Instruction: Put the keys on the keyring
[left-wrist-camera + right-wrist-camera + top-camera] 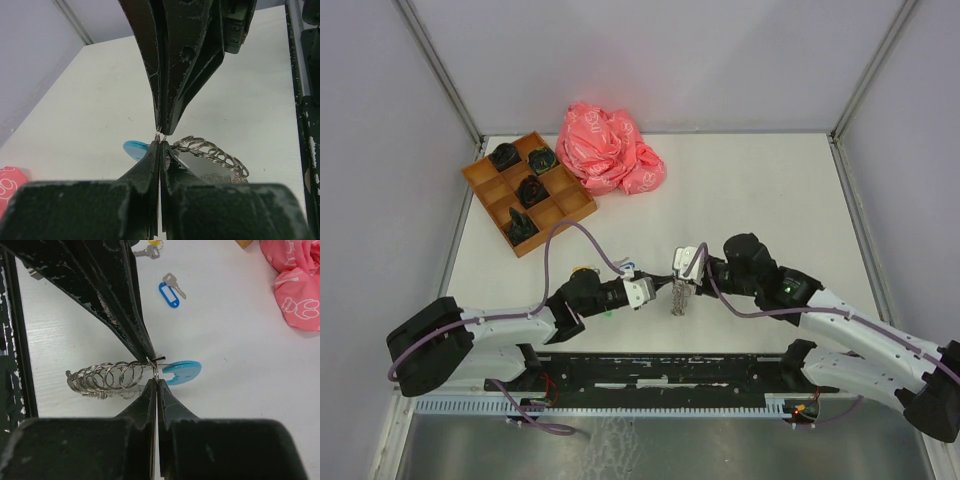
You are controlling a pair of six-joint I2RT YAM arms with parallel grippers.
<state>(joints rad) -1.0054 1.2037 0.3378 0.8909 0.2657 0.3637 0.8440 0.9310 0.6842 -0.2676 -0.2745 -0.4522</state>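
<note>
Both jaws pinch shut on the keyring (pixel 106 378) near the front edge of the table (pixel 770 190), wide room beyond

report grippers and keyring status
Left gripper, right gripper both shut on silver ring-chain keyring with light blue tab. Blue-tagged silver key loose on table. Nothing blocking.

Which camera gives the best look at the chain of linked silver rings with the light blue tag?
Right wrist: the chain of linked silver rings runs side-on, loops distinct. Left wrist shows it foreshortened, partly behind the left gripper. Top external shows only a tiny silvery strand.
</note>
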